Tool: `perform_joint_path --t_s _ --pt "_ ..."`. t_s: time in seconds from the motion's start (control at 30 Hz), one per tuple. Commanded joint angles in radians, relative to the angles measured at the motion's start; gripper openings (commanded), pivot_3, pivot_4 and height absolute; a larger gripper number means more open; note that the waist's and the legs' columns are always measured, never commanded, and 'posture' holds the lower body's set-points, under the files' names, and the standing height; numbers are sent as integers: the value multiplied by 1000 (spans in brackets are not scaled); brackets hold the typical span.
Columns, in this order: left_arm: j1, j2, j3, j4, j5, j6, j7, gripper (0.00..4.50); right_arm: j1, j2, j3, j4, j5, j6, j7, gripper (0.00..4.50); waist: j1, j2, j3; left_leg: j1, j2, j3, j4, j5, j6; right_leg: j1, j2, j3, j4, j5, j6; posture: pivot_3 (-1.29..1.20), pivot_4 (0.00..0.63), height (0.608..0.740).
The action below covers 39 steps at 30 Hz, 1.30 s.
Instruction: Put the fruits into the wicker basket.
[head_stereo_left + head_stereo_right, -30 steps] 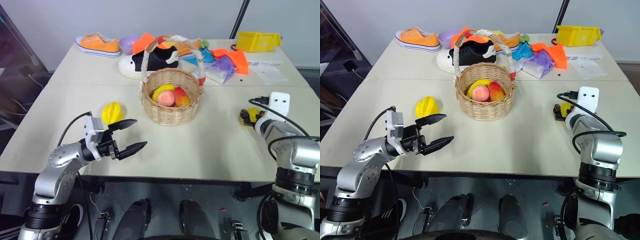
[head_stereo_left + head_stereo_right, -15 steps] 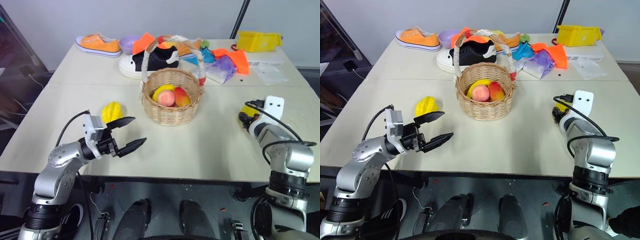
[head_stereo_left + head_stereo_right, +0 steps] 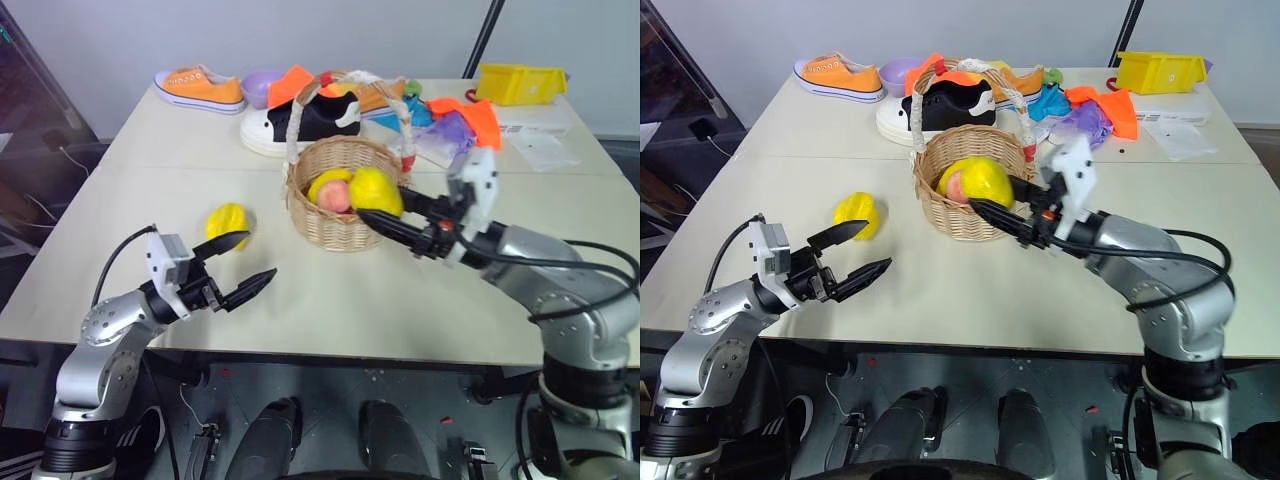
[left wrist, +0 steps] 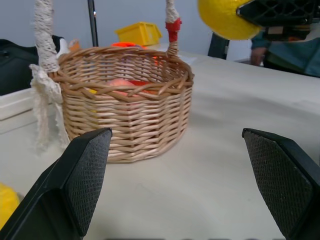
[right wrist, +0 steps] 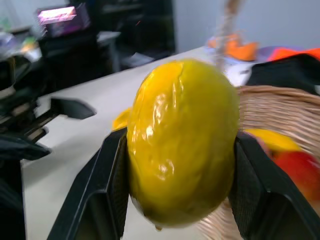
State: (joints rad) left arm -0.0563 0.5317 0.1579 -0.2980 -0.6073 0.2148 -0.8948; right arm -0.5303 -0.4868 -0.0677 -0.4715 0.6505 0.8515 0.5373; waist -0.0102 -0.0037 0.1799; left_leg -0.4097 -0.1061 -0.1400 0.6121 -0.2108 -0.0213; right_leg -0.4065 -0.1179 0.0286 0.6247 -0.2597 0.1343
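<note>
My right gripper (image 3: 385, 205) is shut on the smooth yellow lemon-like fruit (image 3: 376, 190), holding it in the air just over the near right rim of the wicker basket (image 3: 335, 228). The right wrist view has this fruit (image 5: 182, 140) squeezed between both black fingers (image 5: 112, 185). The ribbed yellow fruit (image 3: 226, 220) lies on the table left of the basket. My left gripper (image 3: 258, 255) stands open a little in front of it, pointing toward the basket (image 4: 130, 115), nothing between its fingers. A pink peach (image 3: 338, 197) and other fruits lie in the basket.
At the table's back lie an orange sneaker (image 3: 198, 88), a purple bowl (image 3: 260, 85), a black and white sneaker (image 3: 300, 125), bright cloths (image 3: 455, 120) and a yellow bin (image 3: 515, 80). The basket's tall handle (image 3: 292, 115) arches over it.
My right gripper closed on the smooth yellow fruit at the table's right side, lifted it and swung it left to the basket. The left gripper has shifted slightly to the left.
</note>
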Motion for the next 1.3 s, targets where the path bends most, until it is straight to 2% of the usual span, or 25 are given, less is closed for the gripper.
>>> perform_joint_path --t_s 0.03,0.13,0.23,0.3,0.4,0.47,0.6,0.77,0.87,1.0,1.1,1.3 --pt "-7 -4 12 -32 -3 -12 12 4500 -128 86 91 142 -126 -99 -75 2042 -4 0 0 0 0 0 0 0 0 -1 0 0 0 0 0 0 150 740" --pt "-2 -26 -7 -34 10 -22 31 4500 -208 160 132 321 -246 -193 -146 2042 -5 0 0 0 0 0 -2 0 0 -2 1 0 2 0 0 0 150 740" --pt "8 -38 -13 -63 11 -16 51 4500 -228 159 189 419 -349 -279 -138 2042 2 -1 0 0 -1 -1 -2 0 0 -2 1 0 3 2 3 0 150 740" --pt "14 -39 -10 -69 11 -17 60 4500 -225 175 171 440 -338 -296 -120 3108 1 -1 0 -1 -1 -1 -2 0 0 -3 0 0 2 2 4 0 150 740" --pt "26 -39 -7 -73 8 -19 65 4500 -212 186 139 416 -305 -280 -100 4462 -4 -1 0 -1 -1 -1 -2 0 0 -3 0 0 2 2 4 0 150 740" --pt "33 -38 -6 -77 7 -20 66 4500 -196 175 121 375 -296 -289 -81 4462 -6 0 0 -1 -1 -1 -2 0 0 -3 1 0 3 2 4 0 150 740" --pt "30 -38 -5 -66 15 -29 67 4500 -49 71 21 219 -249 -427 54 4462 7 -1 0 -1 -1 -2 -2 0 0 -2 0 -1 2 2 5 0 150 740" --pt "19 -32 1 -51 4 -27 56 4500 247 22 -163 -2 -26 -390 141 4462 5 -1 0 -1 -1 -2 -1 -1 1 -1 0 -1 1 2 5 0 150 740" --pt "11 -36 0 -32 10 -33 51 4500 373 -17 -250 29 -110 -463 107 4462 0 -1 0 -1 -1 -1 -2 -1 1 -1 0 -1 2 2 4 0 150 740" --pt "12 -38 -10 -19 4 -20 38 4500 467 -25 -318 140 -214 -587 55 4462 0 -1 0 1 -1 1 0 -1 1 0 0 1 2 0 1 0 150 740" --pt "4 -38 -2 3 -1 -15 35 4500 555 -16 -332 205 -269 -693 67 4462 4 -1 -1 2 0 1 0 -1 1 1 1 1 2 0 0 0 150 740" --pt "-9 -28 43 31 3 -32 54 4500 605 -25 -294 178 -237 -777 156 4462 -4 0 0 2 0 1 0 -1 1 1 1 1 2 0 1 0 150 740"
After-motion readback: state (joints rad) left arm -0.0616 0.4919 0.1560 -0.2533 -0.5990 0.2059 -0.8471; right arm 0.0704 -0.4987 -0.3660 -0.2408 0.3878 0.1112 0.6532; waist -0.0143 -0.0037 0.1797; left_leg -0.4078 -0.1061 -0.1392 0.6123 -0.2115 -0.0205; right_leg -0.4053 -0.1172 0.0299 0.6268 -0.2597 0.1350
